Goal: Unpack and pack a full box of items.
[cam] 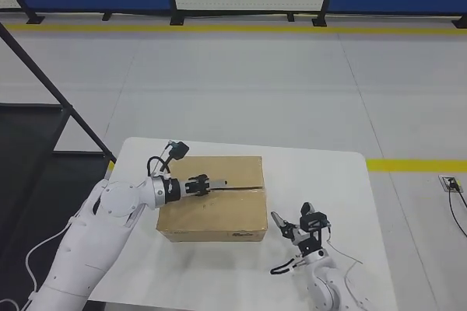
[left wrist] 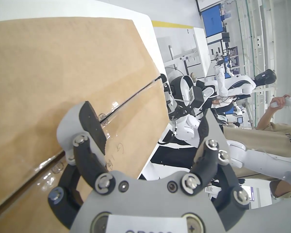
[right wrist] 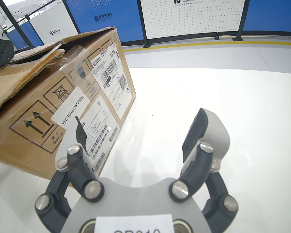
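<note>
Reading the top view as a clock with 12 o'clock away from my body, the white table (cam: 327, 186) lies before me. The cardboard box (cam: 212, 204) stands on its left-centre part, long side running from 9 to 3 o'clock. Its two top flaps are down and meet in a seam (cam: 245, 187) along that same line. My left pincer (cam: 218, 184) comes in over the box top from 9 o'clock and lies along the seam. In the left wrist view that pincer (left wrist: 148, 120) is spread wide with nothing between its pads. One pad (left wrist: 92, 124) hangs right over the seam, where glossy tape (left wrist: 111, 105) crosses the cardboard; I cannot tell whether the pad touches it. My right pincer (cam: 292, 221) is off the box at its 4 o'clock, just beside the near right corner and above bare tabletop. From the right wrist view it (right wrist: 140, 122) is likewise wide open and holds nothing. It faces the box's end wall, which carries white shipping labels (right wrist: 111, 73) and printed up-arrows (right wrist: 35, 122). Above them, the flap edge (right wrist: 34, 58) looks ragged and sits slightly raised.
</note>
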`<state>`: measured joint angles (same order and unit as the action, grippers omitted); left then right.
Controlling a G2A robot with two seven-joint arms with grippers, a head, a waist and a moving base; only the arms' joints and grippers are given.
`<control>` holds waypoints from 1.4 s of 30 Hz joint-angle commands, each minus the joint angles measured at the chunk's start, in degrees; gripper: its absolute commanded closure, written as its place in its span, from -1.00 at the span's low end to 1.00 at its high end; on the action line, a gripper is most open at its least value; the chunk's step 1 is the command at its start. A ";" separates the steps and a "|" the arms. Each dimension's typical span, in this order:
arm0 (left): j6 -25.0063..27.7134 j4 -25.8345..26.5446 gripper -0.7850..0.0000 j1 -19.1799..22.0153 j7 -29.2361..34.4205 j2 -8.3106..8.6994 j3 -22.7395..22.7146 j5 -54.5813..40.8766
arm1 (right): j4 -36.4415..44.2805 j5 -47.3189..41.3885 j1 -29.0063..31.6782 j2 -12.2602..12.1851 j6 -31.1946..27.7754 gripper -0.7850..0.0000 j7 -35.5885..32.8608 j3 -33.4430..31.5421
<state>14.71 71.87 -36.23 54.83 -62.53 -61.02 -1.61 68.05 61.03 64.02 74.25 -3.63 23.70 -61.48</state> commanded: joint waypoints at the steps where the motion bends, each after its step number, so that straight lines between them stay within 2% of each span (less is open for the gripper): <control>1: 0.11 -0.12 -1.00 0.04 0.00 -0.04 0.05 -0.14 | -1.33 -0.73 -1.18 0.40 -0.02 -1.00 -0.61 0.45; 14: 0.86 -0.21 -1.00 -0.48 -0.50 -0.05 -0.25 -0.60 | -6.91 -1.55 -6.40 2.72 -0.49 -1.00 -2.03 3.61; 32: 0.91 -0.64 -1.00 -0.44 0.01 -0.13 -0.10 -0.74 | -9.19 -4.50 -8.09 4.87 3.96 -1.00 -1.05 2.94; 36: 0.96 -0.76 -1.00 -0.38 0.20 -0.16 -0.05 -0.88 | -9.15 -4.59 -8.00 5.41 7.02 -1.00 0.54 2.74; 42: 1.15 -0.89 -1.00 -0.35 0.33 -0.19 -0.01 -0.96 | -9.61 -1.77 -8.52 6.06 9.15 -1.00 0.64 3.70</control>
<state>15.81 70.97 -36.57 55.13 -62.71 -61.06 -2.52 58.64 58.47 55.66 80.25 5.59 24.47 -57.96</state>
